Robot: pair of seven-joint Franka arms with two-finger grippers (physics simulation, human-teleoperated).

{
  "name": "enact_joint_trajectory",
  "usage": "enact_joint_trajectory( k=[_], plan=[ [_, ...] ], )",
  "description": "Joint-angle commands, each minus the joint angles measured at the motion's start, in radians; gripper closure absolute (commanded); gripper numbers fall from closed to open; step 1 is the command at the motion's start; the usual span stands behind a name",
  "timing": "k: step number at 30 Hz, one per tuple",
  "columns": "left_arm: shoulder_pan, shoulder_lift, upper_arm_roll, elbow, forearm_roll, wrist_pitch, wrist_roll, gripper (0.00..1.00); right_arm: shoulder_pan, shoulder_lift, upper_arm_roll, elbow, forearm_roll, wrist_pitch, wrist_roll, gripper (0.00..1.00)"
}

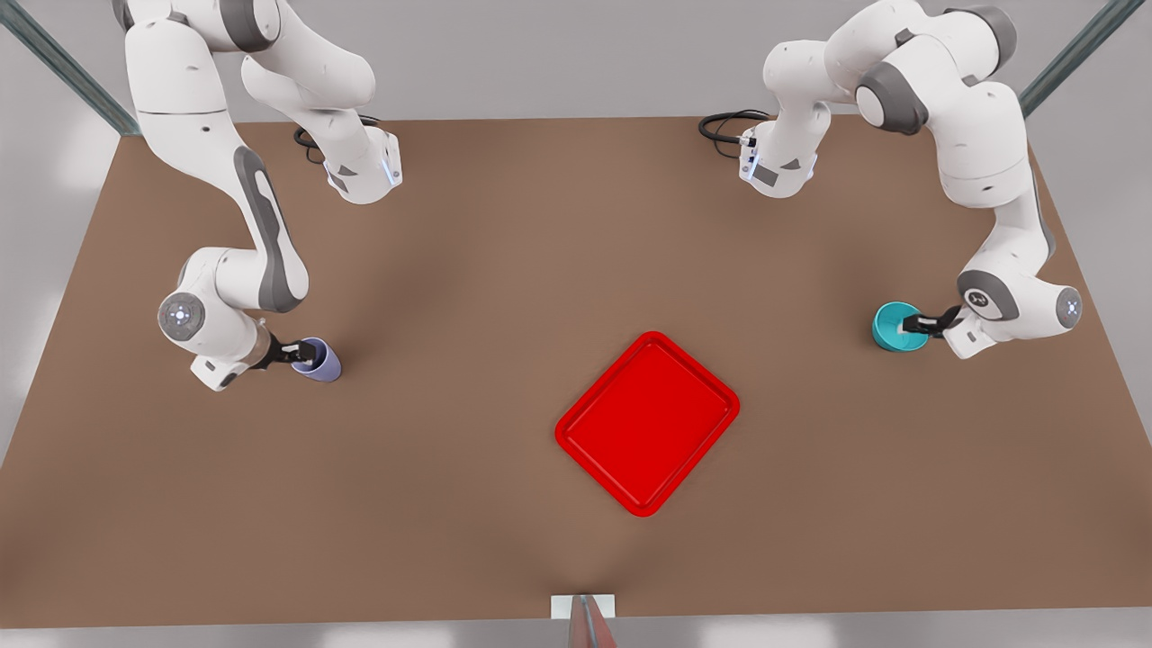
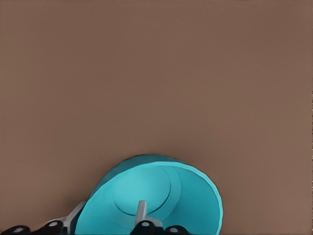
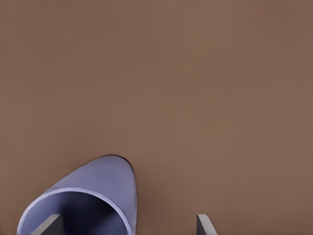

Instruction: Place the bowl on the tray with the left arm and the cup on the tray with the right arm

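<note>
Fig.: Left claw (image 1: 920,321), right side of front view, pinches the bowl (image 1: 894,327) rim, one finger inside, one outside. Right claw (image 1: 294,352), left side of frame, straddles the cup (image 1: 319,360) wall w/ jaws wide, not yet closed. Tray (image 1: 648,423) sits lower centre, well apart from both; bare table (image 1: 504,297) between gives open paths, edges far off.

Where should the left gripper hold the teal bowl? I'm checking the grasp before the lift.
On the rim wall. The bowl is wide, low and handleless, so pinching the thin wall, one finger inside and one outside, suits it. The left gripper straddles the rim nearest its arm.
</note>
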Motion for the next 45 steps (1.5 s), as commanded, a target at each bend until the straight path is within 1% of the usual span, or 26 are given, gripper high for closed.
enact_joint_trajectory(
  k=[1, 6, 8, 9, 10, 11, 12, 13, 16, 17, 19, 20, 21, 23, 27, 28, 29, 31, 32, 34, 35, 37, 39, 40, 41, 45],
  plan=[
    [0.0, 0.0, 0.0, 0.0, -0.021, 0.0, 0.0, 0.79, 0.0, 0.001, 0.0, 0.0, 0.0, 0.0, -0.001, 0.0],
    [-0.001, 0.002, -0.002, 0.0, -0.021, 0.0, 0.0, 0.79, 0.0, 0.005, 0.0, -0.02, 0.0, 0.002, -0.001, 0.0],
    [0.0, 0.002, -0.003, 0.0, -0.021, -0.003, 0.0, 0.79, 0.0, 0.011, 0.0, -0.049, 0.0, 0.052, -0.001, 0.0],
    [0.0, 0.003, -0.005, 0.0, -0.021, -0.003, 0.0, 0.79, 0.0, 0.014, 0.0, -0.049, 0.0, 0.052, -0.001, 0.08],
    [0.0, 0.011, -0.006, 0.0, -0.029, -0.003, 0.0, 0.79, 0.0, 0.017, 0.0, -0.049, 0.0, 0.054, 0.001, 0.27],
    [0.0, 0.012, -0.006, 0.0, -0.032, -0.006, 0.0, 0.79, -0.001, 0.021, 0.0, -0.049, 0.002, 0.054, 0.001, 0.33],
    [-0.002, 0.012, -0.006, 0.0, -0.032, -0.009, 0.0, 0.79, -0.007, 0.023, 0.0, -0.048, 0.002, 0.054, 0.001, 0.37],
    [-0.002, 0.011, -0.006, 0.0, -0.032, -0.012, 0.0, 0.79, -0.015, 0.023, 0.0, -0.048, 0.002, 0.054, 0.001, 0.37],
    [-0.008, -0.003, -0.009, 0.051, -0.037, -0.112, -0.008, 0.79, -0.018, 0.026, 0.0, -0.049, 0.002, 0.054, 0.001, 0.61],
    [-0.017, -0.001, -0.024, 0.072, -0.061, -0.136, -0.018, 0.79, -0.018, 0.032, 0.0, -0.049, 0.009, 0.054, 0.002, 0.64],
    [-0.018, -0.014, -0.097, 0.127, -0.072, -0.158, -0.081, 0.79, -0.018, 0.034, 0.001, -0.055, 0.046, 0.051, 0.001, 0.65],
    [-0.032, -0.015, -0.141, 0.161, -0.072, -0.163, -0.159, 0.79, -0.018, 0.034, 0.001, -0.055, 0.046, 0.051, 0.001, 0.73],
    [-0.093, -0.015, -0.16, 0.184, -0.072, -0.164, -0.239, 0.79, -0.018, 0.035, 0.001, -0.055, 0.052, 0.051, 0.001, 0.78],
    [-0.224, -0.034, -0.181, 0.215, -0.072, -0.167, -0.431, 0.79, -0.018, 0.035, 0.001, -0.055, 0.058, 0.051, -0.001, 0.79],
    [-0.242, -0.047, -0.386, 0.316, -0.074, -0.218, -0.774, 0.79, -0.015, 0.035, 0.008, -0.046, 0.089, 0.048, 0.001, 0.79],
    [-0.241, -0.035, -0.446, 0.362, -0.086, -0.215, -0.876, 0.79, -0.015, 0.034, 0.009, -0.046, 0.089, 0.048, 0.001, 0.79],
    [-0.242, -0.02, -0.482, 0.385, -0.135, -0.196, -0.925, 0.79, -0.015, 0.034, 0.009, -0.046, 0.089, 0.048, 0.001, 0.79],
    [-0.268, 0.069, -0.492, 0.509, -0.146, -0.189, -1.022, 0.79, -0.015, 0.032, 0.011, -0.046, 0.089, 0.046, -0.001, 0.79],
    [-0.284, 0.1, -0.498, 0.535, -0.147, -0.186, -1.048, 0.79, -0.015, 0.032, 0.011, -0.038, 0.089, 0.043, -0.001, 0.79],
    [-0.304, 0.137, -0.499, 0.538, -0.153, -0.143, -1.051, 0.79, -0.014, 0.031, 0.028, -0.019, 0.089, 0.02, -0.001, 0.79],
    [-0.305, 0.14, -0.499, 0.537, -0.152, -0.138, -1.051, 0.79, 0.019, 0.008, 0.029, 0.006, 0.089, -0.048, 0.004, 0.79],
    [-0.305, 0.141, -0.499, 0.531, -0.147, -0.146, -1.035, 0.79, 0.037, -0.011, 0.046, 0.026, 0.087, -0.052, 0.004, 0.79],
    [-0.304, 0.153, -0.497, 0.526, -0.141, -0.152, -1.029, 0.79, 0.046, -0.035, 0.077, 0.041, 0.089, -0.117, 0.01, 0.79],
    [-0.302, 0.158, -0.497, 0.526, -0.141, -0.152, -1.02, 0.5, 0.06, -0.037, 0.08, 0.054, 0.091, -0.118, 0.012, 0.79],
    [-0.302, 0.158, -0.495, 0.526, -0.141, -0.152, -1.005, 0.0, 0.063, -0.034, 0.095, 0.06, 0.091, -0.118, 0.012, 0.79],
    [-0.302, 0.149, -0.488, 0.528, -0.14, -0.153, -1.003, 0.0, 0.077, -0.025, 0.115, 0.081, 0.091, -0.117, 0.012, 0.79]
  ],
)
